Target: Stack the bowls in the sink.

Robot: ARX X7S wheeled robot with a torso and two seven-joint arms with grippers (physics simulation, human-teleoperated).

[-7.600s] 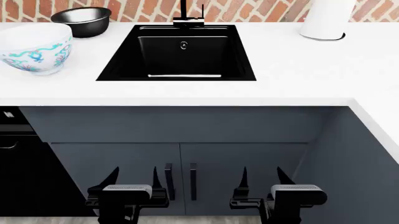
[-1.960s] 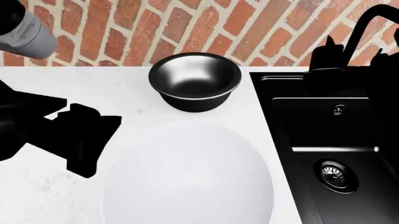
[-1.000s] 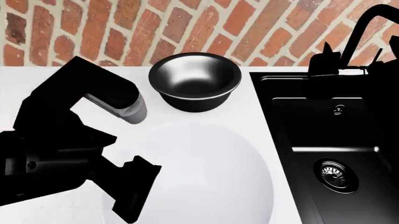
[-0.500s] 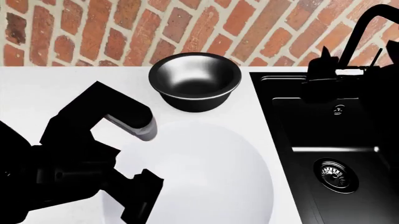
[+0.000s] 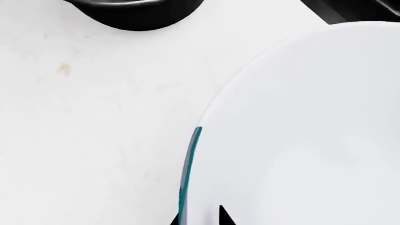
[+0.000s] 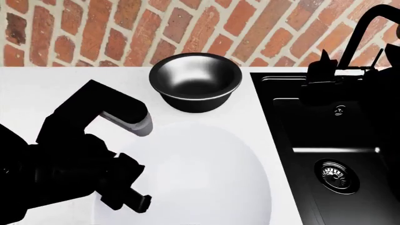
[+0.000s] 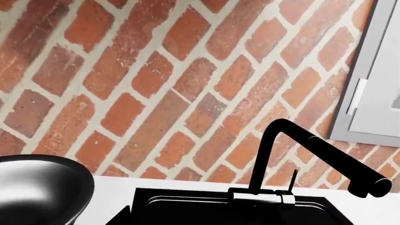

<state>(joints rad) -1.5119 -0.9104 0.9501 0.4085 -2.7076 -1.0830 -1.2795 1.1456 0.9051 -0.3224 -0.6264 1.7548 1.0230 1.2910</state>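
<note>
The white bowl (image 6: 194,176) sits on the white table (image 6: 56,89) at the near left of the sink (image 6: 331,140), and the black bowl (image 6: 195,80) stands just beyond it, close to the sink's far left corner. Neither bowl is in the basin yet.

The left pincer (image 5: 198,218) straddles the white bowl's left rim: in the left wrist view 2 dark tips show at the frame edge, 1 on the teal-patterned outside and 1 on the white inside, so the jaws stand apart around the rim. Whether they already press on it I cannot tell. The right pincer shows as a dark shape over the sink in the head view; the right wrist camera only looks at the black faucet (image 7: 312,154), the brick wall (image 7: 156,84) and an edge of the black bowl.

Risks, as I judge them: the grip takes only 1 thin, smooth rim of a wide bowl, so on lifting the bowl may tilt and slip out, or pivot and knock the black bowl nearby. If the tips close too shallow, the rim could squirt sideways and push the bowl toward the sink edge.

Compared with 0.5 s ago, the left arm has drawn slightly left and nearer, and its tip now sits lower over the bowl's left rim; the white bowl has shifted slightly left too, and the black bowl is unmoved.
</note>
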